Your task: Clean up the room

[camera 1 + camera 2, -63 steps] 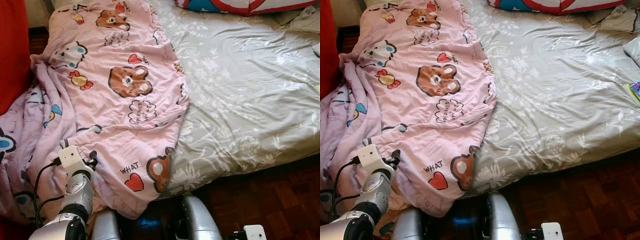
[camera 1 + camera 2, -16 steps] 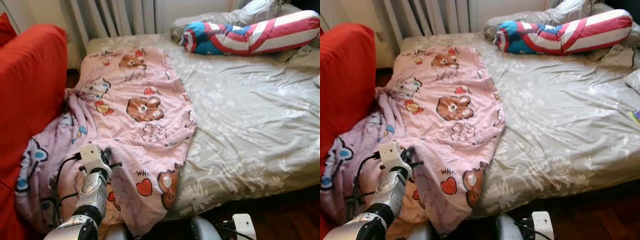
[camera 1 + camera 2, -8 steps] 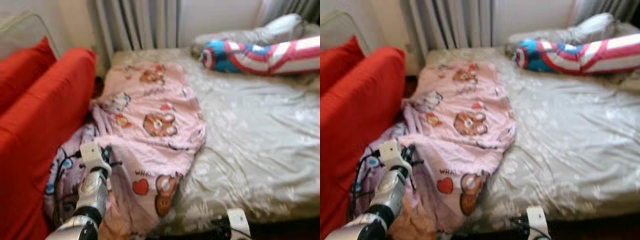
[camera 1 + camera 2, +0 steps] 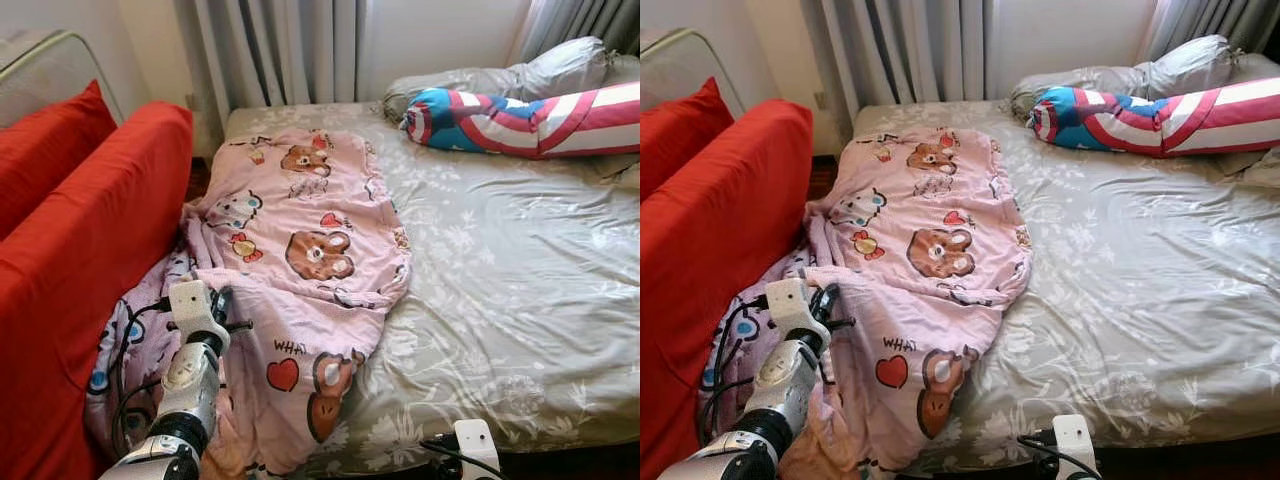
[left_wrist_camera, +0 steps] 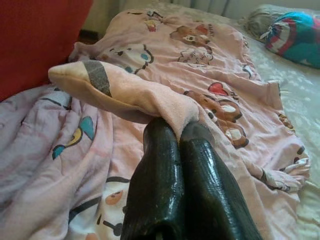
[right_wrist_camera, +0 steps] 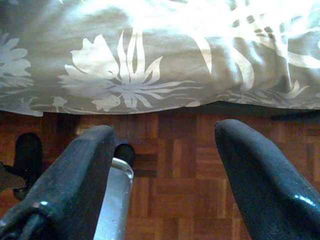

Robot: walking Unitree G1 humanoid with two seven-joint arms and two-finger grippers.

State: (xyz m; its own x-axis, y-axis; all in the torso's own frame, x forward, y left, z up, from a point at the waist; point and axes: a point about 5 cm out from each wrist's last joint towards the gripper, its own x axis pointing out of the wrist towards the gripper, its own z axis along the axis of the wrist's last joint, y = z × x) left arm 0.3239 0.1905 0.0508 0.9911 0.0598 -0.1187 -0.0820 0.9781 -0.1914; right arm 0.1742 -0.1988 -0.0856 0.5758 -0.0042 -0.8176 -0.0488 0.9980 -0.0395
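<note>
Left pincer (image 5: 180,132) pressed together, pinching pink blanket (image 4: 310,250) fold near bed's foot edge. Blanket spread over left part of bed (image 4: 500,270), spilling beside red sofa (image 4: 80,250). Right pincer (image 6: 165,165) spread, hanging over parquet floor (image 6: 175,165).

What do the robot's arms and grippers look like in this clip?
The left arm is a silver metal tube with a black joint collar, topped by a white boxy wrist module with black cables looping along it. The left gripper has two glossy black rounded fingers. The right gripper has the same thick black fingers; its white wrist block also carries a black cable.
</note>
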